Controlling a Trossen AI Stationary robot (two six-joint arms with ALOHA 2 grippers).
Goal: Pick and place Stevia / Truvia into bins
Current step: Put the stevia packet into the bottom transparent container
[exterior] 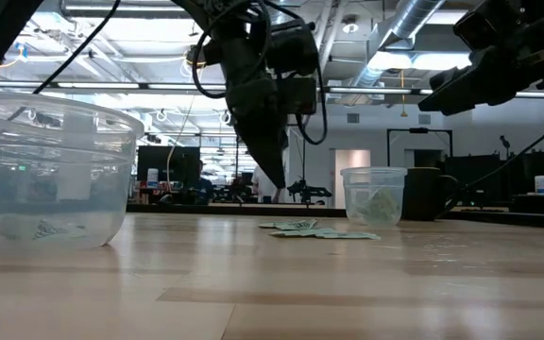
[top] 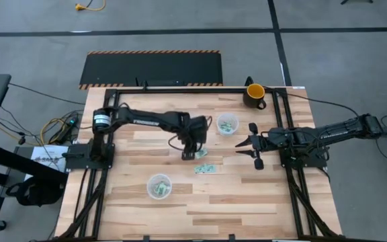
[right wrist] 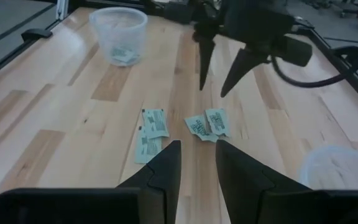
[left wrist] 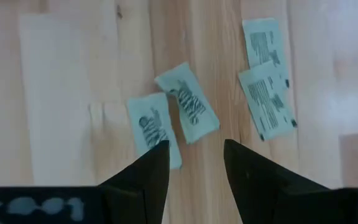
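On the table [top: 247, 202], a slab of pale butcher-block wood with visible plank seams and a smooth, lightly glossy face, the pick step is in hand: four sachets lie loose near the centre, none yet lifted. The left arm reaches in from its base over the middle of the table, and the left gripper [top: 192, 152] hangs just above the sachets with its two dark, tapered fingers parted and nothing between them. The right arm waits at the right side, its right gripper [top: 252, 151] clear of the sachets, fingers apart and empty. Two bins stand well apart: the far bin [top: 228, 124] beside a dark mug [top: 254, 95] with a yellow interior, and the near bin [top: 159, 186] toward the front edge; both are round, thin-walled, translucent plastic cups with whitish rims, each already holding a few sachets. The sachets are flat, rectangular, light green paper with dark print, thin enough to lie flush on the wood. The left pair [left wrist: 173, 118] overlaps at one edge and lies directly ahead of the left fingertips; the other pair [left wrist: 267, 78], also overlapping, lies just beside it. The next move likely calls for a straight descent so the fingertips straddle one sachet of the left pair, then a firm pinch, since flat paper gives little edge to catch and an overlapping neighbour may lift with it.
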